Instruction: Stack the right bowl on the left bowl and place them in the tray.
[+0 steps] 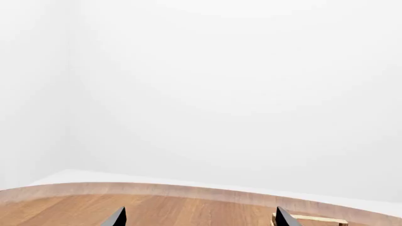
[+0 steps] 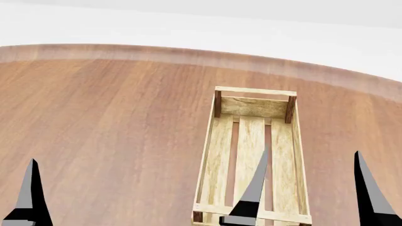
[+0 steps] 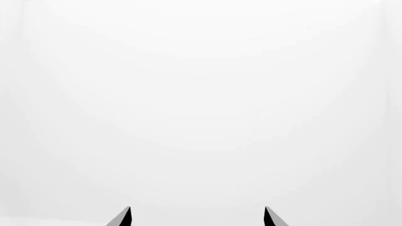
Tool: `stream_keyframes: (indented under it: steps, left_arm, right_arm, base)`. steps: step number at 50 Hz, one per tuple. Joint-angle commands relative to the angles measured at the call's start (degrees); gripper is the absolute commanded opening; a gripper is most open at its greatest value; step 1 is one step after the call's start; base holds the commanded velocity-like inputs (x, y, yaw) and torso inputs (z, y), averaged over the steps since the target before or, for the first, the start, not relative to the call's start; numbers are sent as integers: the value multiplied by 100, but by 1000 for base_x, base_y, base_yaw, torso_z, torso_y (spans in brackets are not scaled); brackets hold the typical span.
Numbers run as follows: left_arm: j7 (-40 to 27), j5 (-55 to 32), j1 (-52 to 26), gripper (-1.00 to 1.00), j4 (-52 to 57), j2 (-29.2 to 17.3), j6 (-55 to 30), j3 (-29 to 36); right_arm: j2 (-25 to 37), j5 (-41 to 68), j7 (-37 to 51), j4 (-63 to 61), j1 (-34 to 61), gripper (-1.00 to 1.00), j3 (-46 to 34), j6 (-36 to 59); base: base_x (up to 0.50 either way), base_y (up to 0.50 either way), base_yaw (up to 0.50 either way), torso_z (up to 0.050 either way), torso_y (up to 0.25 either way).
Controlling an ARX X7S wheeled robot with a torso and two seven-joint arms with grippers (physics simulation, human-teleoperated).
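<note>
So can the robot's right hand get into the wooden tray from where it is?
Probably yes. The right hand is open, one fingertip showing to the right of the tray. The tray holds nothing visible, and nothing stands between them. No bowls show in any view, though.

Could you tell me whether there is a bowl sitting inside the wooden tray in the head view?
No, the tray shows only its bare slatted floor planks, with no bowl in it or on the part of the table in view.
</note>
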Motion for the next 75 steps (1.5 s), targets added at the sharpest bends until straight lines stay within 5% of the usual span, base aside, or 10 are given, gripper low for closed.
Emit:
stream_keyframes:
  steps: [1, 14, 58, 75]
  left_arm:
    - [221, -32, 14, 100, -12, 142, 146, -126]
    - [187, -252, -35, 100, -49, 123, 116, -190]
    - [64, -387, -74, 100, -30, -30, 102, -128]
    - [56, -290, -108, 100, -36, -91, 87, 19]
  right_arm:
    - [-31, -84, -201, 67, 26, 100, 89, -67]
    - [43, -9, -222, 241, -40, 100, 120, -201]
    - [210, 63, -33, -86, 81, 100, 75, 76]
    - [265, 74, 11, -51, 96, 100, 14, 64]
  base:
    - [0, 0, 500, 0, 0]
    - [0, 0, 304, 1, 0]
    - [0, 0, 0, 50, -1]
    - [0, 0, 0, 34, -220]
